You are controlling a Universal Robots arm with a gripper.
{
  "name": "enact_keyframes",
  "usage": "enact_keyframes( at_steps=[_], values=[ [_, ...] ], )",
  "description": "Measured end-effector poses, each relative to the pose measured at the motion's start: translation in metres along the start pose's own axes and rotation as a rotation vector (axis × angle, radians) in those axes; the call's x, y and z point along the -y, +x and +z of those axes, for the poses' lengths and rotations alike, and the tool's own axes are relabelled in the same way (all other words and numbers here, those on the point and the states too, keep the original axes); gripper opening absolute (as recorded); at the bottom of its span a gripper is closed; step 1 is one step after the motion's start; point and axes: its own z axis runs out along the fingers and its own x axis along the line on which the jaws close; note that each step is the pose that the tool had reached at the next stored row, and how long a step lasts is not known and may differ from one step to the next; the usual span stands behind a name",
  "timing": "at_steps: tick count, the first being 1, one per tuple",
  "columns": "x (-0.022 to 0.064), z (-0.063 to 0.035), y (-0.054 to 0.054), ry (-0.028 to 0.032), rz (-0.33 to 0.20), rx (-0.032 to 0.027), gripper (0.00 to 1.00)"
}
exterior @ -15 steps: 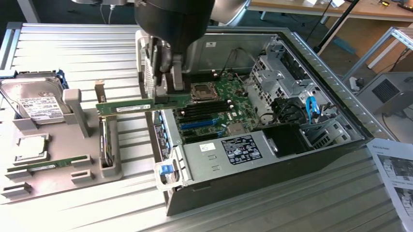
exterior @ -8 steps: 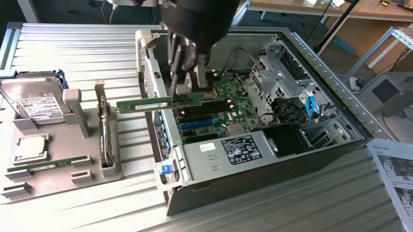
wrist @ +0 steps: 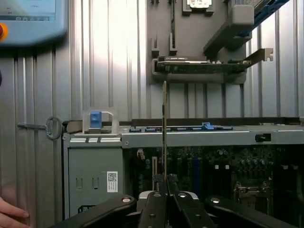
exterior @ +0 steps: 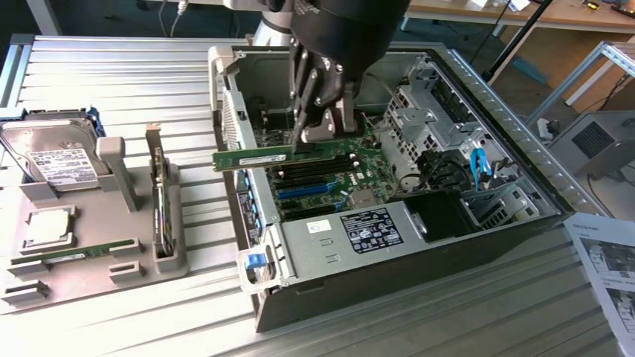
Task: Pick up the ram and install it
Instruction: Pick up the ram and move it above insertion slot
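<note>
My gripper (exterior: 320, 136) is shut on the ram (exterior: 260, 158), a long green stick held level over the open computer case (exterior: 516, 149). One end of the ram sticks out past the case wall toward the exterior view's left. It hovers well above the black and blue memory slots (exterior: 315, 177) of the motherboard. In the wrist view the ram (wrist: 165, 128) appears edge-on as a thin vertical strip, clamped between my fingers (wrist: 157, 199), with the motherboard (wrist: 228, 166) beyond it.
A grey fixture tray (exterior: 119, 256) at the exterior view's left holds a hard drive (exterior: 55, 152), a silver processor (exterior: 47, 227), another green stick (exterior: 74, 255) and an upright card (exterior: 159, 201). Printed sheets (exterior: 607, 260) lie at the right. A hand (wrist: 10, 214) rests by the case.
</note>
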Motion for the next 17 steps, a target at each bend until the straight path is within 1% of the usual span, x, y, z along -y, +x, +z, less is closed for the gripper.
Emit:
enact_keyframes(
  at_steps=[3, 4, 5, 10, 11, 13, 17],
  values=[
    [0.0191, -0.0008, 0.0, -0.0004, 0.0, 0.0002, 0.12],
    [0.0267, -0.0012, 0.0, -0.0007, 0.0, 0.0, 0.12],
    [0.0314, -0.0014, -0.001, -0.0008, 0.0, 0.0, 0.12],
    [0.05, -0.0023, -0.001, -0.0014, 0.0, 0.0, 0.12],
    [0.0553, -0.0025, -0.001, -0.0015, 0.0, 0.0, 0.12],
    [0.0633, -0.0029, -0.001, -0.0017, 0.0, 0.0001, 0.12],
    [0.0764, -0.0035, -0.001, -0.0021, 0.0, 0.0, 0.12]
  ],
)
